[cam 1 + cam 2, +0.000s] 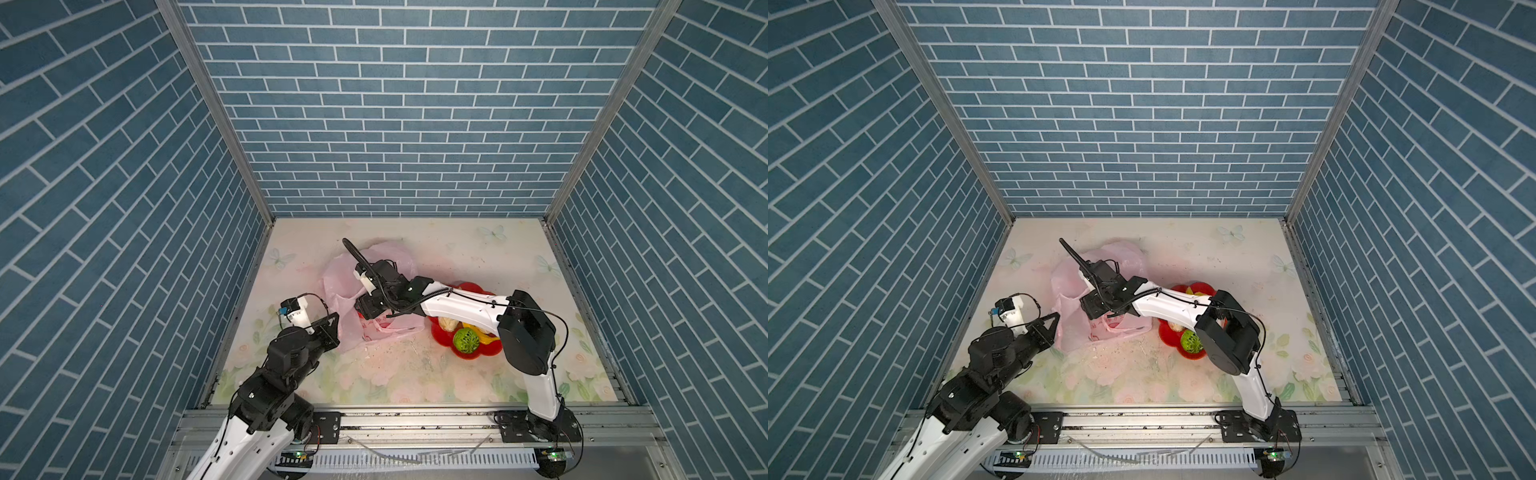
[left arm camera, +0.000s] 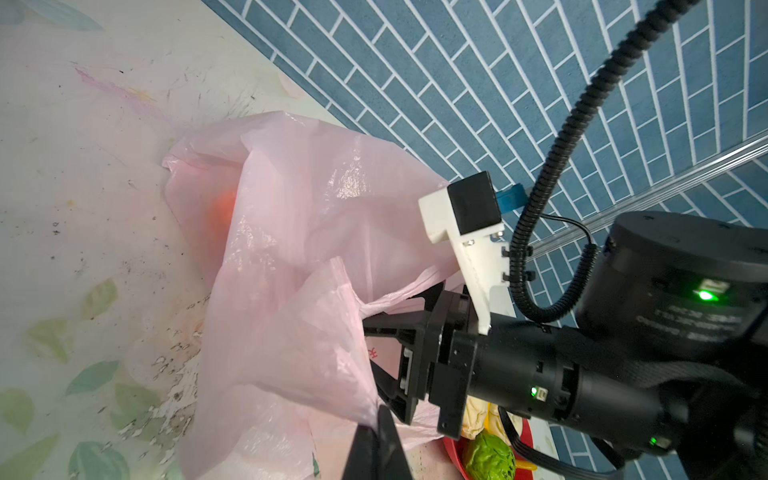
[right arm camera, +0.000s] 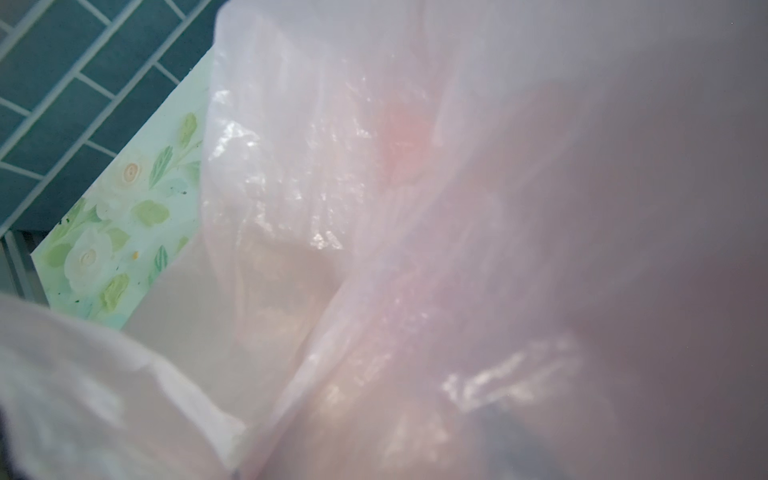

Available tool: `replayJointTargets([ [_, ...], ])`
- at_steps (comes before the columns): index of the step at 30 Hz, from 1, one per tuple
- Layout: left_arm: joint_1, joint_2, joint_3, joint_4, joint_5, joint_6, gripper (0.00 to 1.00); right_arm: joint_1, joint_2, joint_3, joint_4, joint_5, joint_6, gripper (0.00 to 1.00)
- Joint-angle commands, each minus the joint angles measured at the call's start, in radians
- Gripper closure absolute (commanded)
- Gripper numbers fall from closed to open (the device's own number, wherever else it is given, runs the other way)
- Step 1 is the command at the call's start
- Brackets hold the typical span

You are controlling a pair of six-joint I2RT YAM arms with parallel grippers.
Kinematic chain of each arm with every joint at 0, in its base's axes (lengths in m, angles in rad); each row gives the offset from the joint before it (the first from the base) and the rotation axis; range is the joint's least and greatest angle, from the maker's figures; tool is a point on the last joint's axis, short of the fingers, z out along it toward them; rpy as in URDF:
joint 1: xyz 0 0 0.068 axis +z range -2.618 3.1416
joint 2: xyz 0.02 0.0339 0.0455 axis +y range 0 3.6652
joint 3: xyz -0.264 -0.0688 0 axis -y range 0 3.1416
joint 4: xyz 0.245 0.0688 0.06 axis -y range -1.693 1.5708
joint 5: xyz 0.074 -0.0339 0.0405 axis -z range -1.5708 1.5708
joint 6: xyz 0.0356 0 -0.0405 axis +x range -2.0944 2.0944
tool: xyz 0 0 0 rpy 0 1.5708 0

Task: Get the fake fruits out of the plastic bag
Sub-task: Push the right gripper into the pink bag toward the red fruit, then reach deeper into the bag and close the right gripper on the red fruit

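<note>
Pink crinkly plastic carrier bag (image 1: 345,282): left gripper (image 2: 376,432) pinches its rim, right gripper (image 1: 360,308) spread open in its mouth. Orange toy fruit (image 2: 222,212) sits at its far end; I might grab film instead.

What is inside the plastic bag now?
Through the film of the plastic bag one orange-red fruit shows faintly. The right gripper reaches into the opening, fingertips hidden. Whether more fruits lie inside cannot be seen.
</note>
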Motion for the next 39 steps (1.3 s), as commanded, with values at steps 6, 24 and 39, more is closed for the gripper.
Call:
replayJointTargets([
  [6, 0.001, -0.011, 0.021, -0.038, -0.016, 0.005, 1.0, -0.035, 0.078, 0.091, 0.029, -0.018, -0.006, 0.3],
  [24, 0.0, -0.022, 0.0, -0.038, -0.013, -0.014, 1.0, -0.048, 0.193, 0.142, 0.033, -0.105, 0.027, 0.28],
  [39, 0.001, -0.031, -0.001, -0.046, -0.015, -0.015, 1.0, -0.06, 0.221, 0.121, 0.068, -0.117, 0.06, 0.28],
])
